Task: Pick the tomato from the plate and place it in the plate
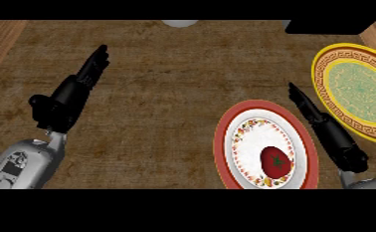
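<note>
A red tomato (275, 162) with a green stem lies in the lower part of a red-rimmed white plate (226, 135) with a floral ring, at the lower right. A yellow-rimmed plate (323, 62) with a green centre sits at the right edge, holding nothing I can see. My right hand (327, 126) is between the two plates, fingers straight and pointing up-left, just right of the red plate's rim and clear of the tomato. My left hand (70, 94) rests open on the left side of the counter, fingers pointing up.
The brown wooden counter (183, 76) fills the view. A pale round object (180, 23) peeks in at the top edge, and a black block (323, 26) sits in the top right corner.
</note>
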You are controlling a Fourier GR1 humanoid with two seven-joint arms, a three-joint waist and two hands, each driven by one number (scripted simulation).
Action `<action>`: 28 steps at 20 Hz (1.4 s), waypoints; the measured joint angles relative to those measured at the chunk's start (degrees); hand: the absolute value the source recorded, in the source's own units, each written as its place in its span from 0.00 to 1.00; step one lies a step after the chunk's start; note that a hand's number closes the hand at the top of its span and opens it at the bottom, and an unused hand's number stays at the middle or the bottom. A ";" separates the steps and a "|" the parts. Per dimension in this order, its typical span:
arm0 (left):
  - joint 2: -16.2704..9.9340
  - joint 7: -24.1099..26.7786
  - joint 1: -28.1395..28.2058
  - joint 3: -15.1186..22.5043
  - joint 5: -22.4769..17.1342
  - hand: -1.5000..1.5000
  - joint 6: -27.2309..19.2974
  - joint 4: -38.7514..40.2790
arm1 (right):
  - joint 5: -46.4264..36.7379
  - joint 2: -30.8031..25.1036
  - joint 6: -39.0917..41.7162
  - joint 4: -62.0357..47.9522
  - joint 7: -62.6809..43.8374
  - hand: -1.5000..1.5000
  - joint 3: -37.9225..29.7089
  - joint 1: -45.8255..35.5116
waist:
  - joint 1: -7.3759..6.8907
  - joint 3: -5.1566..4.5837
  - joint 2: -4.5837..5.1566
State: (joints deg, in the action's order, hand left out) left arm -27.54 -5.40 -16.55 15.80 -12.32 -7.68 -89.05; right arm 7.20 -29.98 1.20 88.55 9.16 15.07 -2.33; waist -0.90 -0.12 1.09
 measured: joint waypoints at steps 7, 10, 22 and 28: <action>5.06 -3.29 8.98 -0.56 -2.83 0.50 -3.55 5.56 | 5.65 -5.69 4.55 0.74 1.73 1.00 -10.01 -7.58 | 0.02 -0.25 -0.72; 7.64 -3.92 11.93 -0.67 -5.01 0.50 -4.02 7.25 | 3.48 -6.42 -1.52 -2.35 2.16 0.00 -15.25 -8.35 | 0.42 -0.11 -0.79; 11.02 -5.00 15.75 -2.51 -5.39 0.50 -3.64 5.76 | 6.81 -7.05 5.93 -3.98 13.02 0.00 -25.13 -0.50 | 1.11 0.23 -1.28; 11.47 -4.52 16.37 -2.52 -5.02 0.50 -3.44 5.46 | -0.65 -15.86 11.62 2.04 6.88 0.00 -20.12 2.15 | 1.18 0.16 -1.39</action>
State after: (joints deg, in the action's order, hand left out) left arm -16.07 -9.92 -0.18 13.28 -17.33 -11.12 -83.59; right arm 6.55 -45.84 12.82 90.59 16.03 -5.05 -0.18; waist 0.27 0.05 -0.29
